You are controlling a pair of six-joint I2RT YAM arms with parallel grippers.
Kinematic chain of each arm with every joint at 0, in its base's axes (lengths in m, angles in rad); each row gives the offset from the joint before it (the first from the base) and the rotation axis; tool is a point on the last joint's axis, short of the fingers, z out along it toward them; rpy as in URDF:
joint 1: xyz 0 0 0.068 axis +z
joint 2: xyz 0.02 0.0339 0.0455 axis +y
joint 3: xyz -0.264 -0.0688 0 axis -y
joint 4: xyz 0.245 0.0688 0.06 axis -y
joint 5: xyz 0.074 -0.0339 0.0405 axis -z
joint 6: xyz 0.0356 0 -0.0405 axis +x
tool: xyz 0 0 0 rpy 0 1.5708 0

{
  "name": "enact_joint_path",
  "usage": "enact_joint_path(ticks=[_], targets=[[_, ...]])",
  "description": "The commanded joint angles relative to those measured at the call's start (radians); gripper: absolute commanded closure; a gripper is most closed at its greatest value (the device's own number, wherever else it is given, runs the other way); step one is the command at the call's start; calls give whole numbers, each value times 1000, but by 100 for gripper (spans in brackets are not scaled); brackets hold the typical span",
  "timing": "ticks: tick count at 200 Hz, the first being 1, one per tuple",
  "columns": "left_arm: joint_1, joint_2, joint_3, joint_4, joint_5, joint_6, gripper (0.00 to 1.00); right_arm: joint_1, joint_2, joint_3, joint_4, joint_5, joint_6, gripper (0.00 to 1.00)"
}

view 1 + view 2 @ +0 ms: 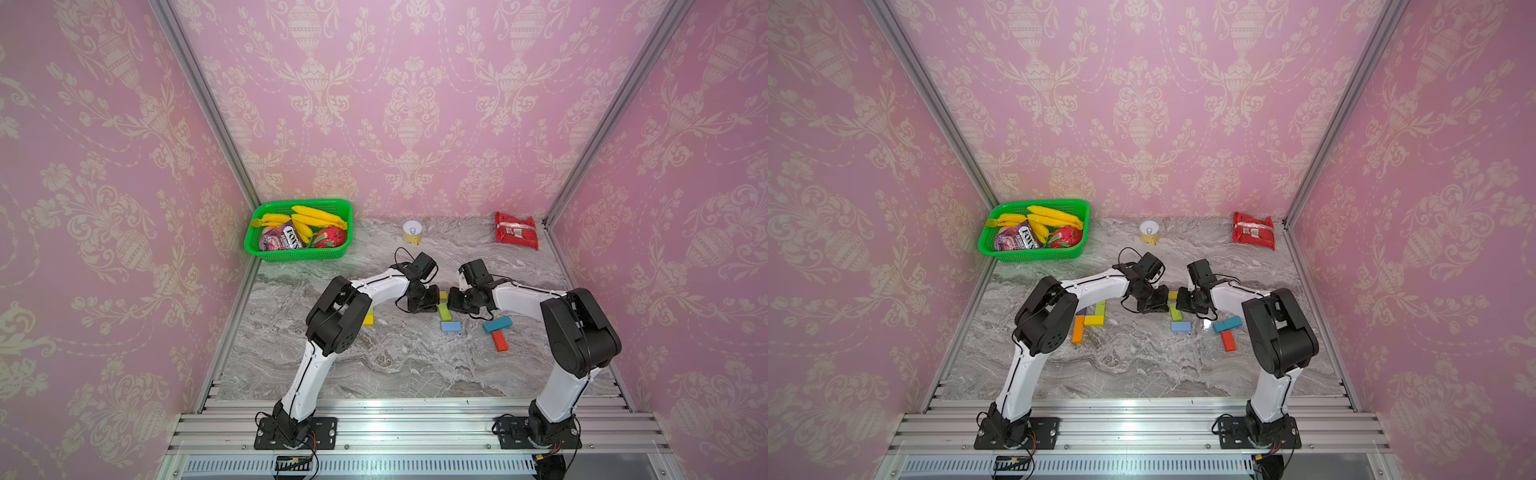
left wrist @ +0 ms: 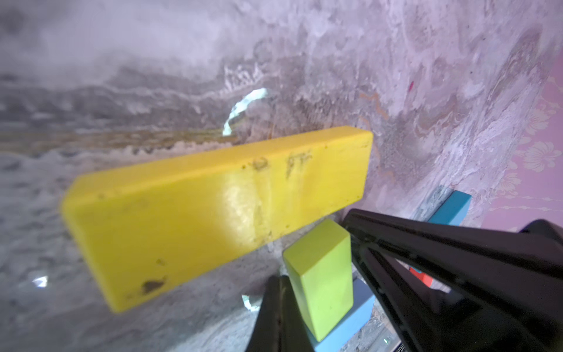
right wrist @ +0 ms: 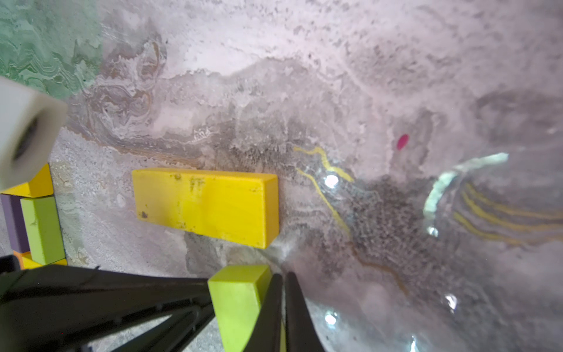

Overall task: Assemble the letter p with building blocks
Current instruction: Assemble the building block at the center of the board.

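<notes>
Top views both show your two grippers tip to tip over the desk (image 1: 395, 365), with one lime green block (image 1: 444, 311) wedged between them. Your left gripper (image 2: 276, 292) has its fingers together with nothing between its own jaws, and its flank is against one long side of that block. Your right gripper (image 3: 284, 289) is the same: fingers together, pressed to the opposite long side. So you have no grasp, just a two-sided squeeze, and the block lies flat on the desk.

The yellow block (image 3: 207, 204) lies flat just beyond both gripper tips, crosswise to the lime one. The right wrist view shows a small gap between them.

The light blue block (image 1: 451, 326) sits at the lime block's other end, back toward the arm bases. You can't tell whether it is touching or just beside.

The teal block (image 1: 497, 324) and red block (image 1: 499, 340) lie near the right gripper on its outer side, touching each other.

Well behind the left gripper, by that arm's elbow, a top view shows a packed cluster: second lime block (image 1: 1099, 307), second yellow block (image 1: 1093, 320), orange block (image 1: 1077, 329) and purple block (image 1: 1081, 312). The purple one is mostly hidden by the arm.
</notes>
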Motion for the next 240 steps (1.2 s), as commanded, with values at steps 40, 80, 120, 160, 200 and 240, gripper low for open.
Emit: enact_joint_path(ticks=[40,80,120,160,200,240], targets=[[11,-12,-2,-40,-33,-3,100,-11,14,-13,-125,48,-8,91],[-8,-59,-76,-31,-18,9,100,-14,-45,-56,-143,51,-5,91],[-15,-53,-80,-31,-11,9,100,-13,-77,-108,-121,20,15,91],[-16,-34,-58,-36,5,17,100,-14,-61,-132,-71,-41,31,91],[-17,-11,-29,-37,15,15,100,-13,-29,-131,-27,-86,49,91],[-17,0,-11,-37,18,15,100,-13,-11,-108,-34,-80,49,91]])
